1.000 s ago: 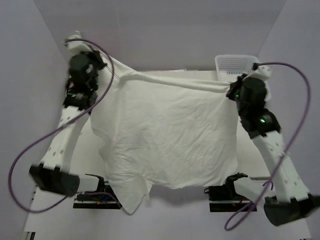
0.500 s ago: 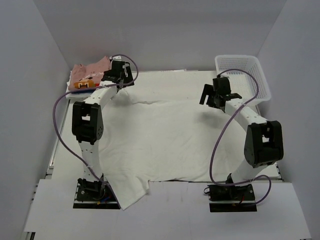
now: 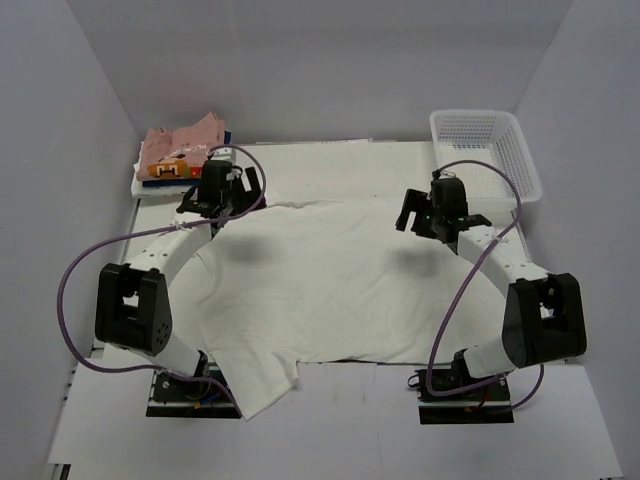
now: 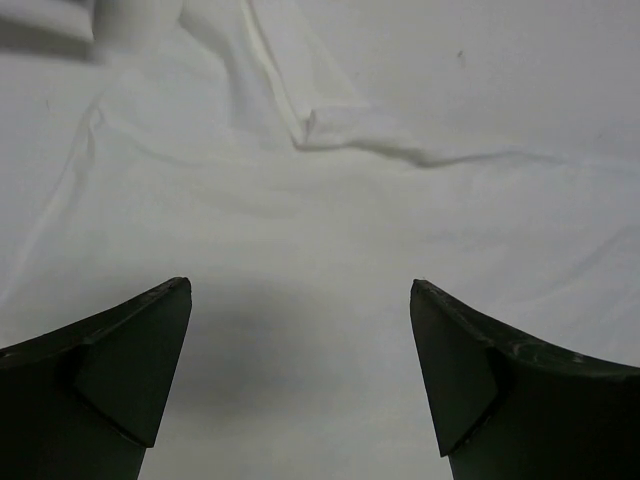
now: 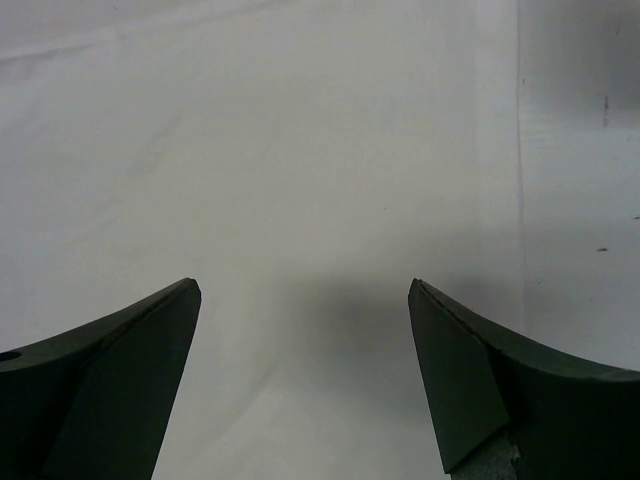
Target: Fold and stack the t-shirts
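across the middle of the tabletop (image 3: pixel 345 165) lies one large white t-shirt (image 3: pixel 330 285). it is spread flat and lightly wrinkled, and its near left corner droops past the tabletop's near edge. at the far left corner sits one stack of folded shirts (image 3: pixel 178 152). a pink one with a small orange-marked print is on top, a dark blue strip lies under it, then a white one at the bottom. only the near edges of the lower layers show, so i cannot count beyond those three. one white mesh basket (image 3: pixel 487 140) stands at the far right corner, apart from the spread shirt; what it holds cannot be made out.

two arms reach over the shirt. the left arm (image 3: pixel 165 250) has its left end effector (image 3: pixel 215 192) above the shirt's far left part, near the stack but not touching it. its fingers are apart with nothing between them, and its wrist view shows a raised crease of fabric beyond the tips. the right arm (image 3: pixel 490 255) has its right end effector (image 3: pixel 435 212) above the far right part, fingers likewise apart and gripping nothing. that wrist view shows smooth cloth and a straight line down the right side; whether the line is the shirt's edge cannot be told. each arm hides a strip of the shirt from above, and both wrist views cut the fingers off at the lower frame edge.
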Tool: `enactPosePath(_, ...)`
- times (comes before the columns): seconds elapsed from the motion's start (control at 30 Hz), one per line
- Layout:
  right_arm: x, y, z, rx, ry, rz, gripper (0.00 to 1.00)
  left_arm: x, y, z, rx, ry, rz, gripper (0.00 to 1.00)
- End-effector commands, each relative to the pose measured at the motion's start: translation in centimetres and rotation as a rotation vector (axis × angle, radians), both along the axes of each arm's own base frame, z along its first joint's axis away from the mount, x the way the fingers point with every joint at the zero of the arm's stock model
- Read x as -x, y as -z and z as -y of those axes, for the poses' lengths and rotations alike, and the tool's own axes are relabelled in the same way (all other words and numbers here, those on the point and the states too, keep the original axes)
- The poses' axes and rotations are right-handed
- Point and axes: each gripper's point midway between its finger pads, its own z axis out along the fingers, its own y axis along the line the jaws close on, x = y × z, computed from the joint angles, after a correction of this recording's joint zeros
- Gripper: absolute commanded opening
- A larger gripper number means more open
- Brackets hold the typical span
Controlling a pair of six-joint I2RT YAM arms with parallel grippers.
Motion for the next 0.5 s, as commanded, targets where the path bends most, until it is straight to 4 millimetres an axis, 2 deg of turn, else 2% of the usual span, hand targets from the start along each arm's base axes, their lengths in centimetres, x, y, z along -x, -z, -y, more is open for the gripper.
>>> enactPosePath(0.0, 0.4, 1.6, -0.8, -0.051, 0.017, -0.049, 0.9, 2.0, 2.8, 0.8, 0.046, 0.002, -0.108, 1.0)
enactPosePath(0.13, 1.3, 4.2, -0.5, -0.046, 0.04, -0.111, 0.9, 2.0, 6.2, -0.4, -0.021, -0.053, -0.202, 1.0)
enactPosePath(0.17, 1.2, 4.8, 0.4, -0.016, 0.082, -0.12, 0.9, 1.5, 6.3, -0.6, -0.034, -0.066, -0.207, 1.0)
enactPosePath(0.2, 1.5, 5.6, 0.7, -0.009, 0.114, -0.154, 0.9, 1.5, 7.7, -0.9, -0.055, -0.078, -0.245, 1.0)
enactPosePath(0.23, 1.3, 5.7, 1.0, 0.001, 0.129, -0.159, 0.9, 1.2, 8.2, -1.1, -0.074, -0.078, -0.252, 1.0)
enactPosePath(0.3, 1.4, 6.8, 1.6, 0.037, 0.161, -0.195, 0.9, 0.5, 8.9, -0.9, -0.083, -0.071, -0.255, 1.0)
enactPosePath(0.33, 1.4, 7.7, 1.7, 0.039, 0.165, -0.221, 0.9, 0.3, 10.3, -0.5, -0.085, -0.043, -0.288, 1.0)
enactPosePath(0.4, 1.1, 8.0, 1.6, 0.034, 0.181, -0.235, 0.9, -1.4, 10.7, 0.0, -0.085, -0.028, -0.286, 1.0)
enactPosePath(0.43, 0.4, 8.5, 1.8, 0.033, 0.194, -0.252, 0.9, -1.7, 11.3, 0.1, -0.09, -0.027, -0.305, 1.0)
enactPosePath(0.47, 0.1, 8.6, 1.8, 0.032, 0.199, -0.26, 0.9, -2.9, 12.6, 0.4, -0.096, -0.027, -0.329, 1.0)
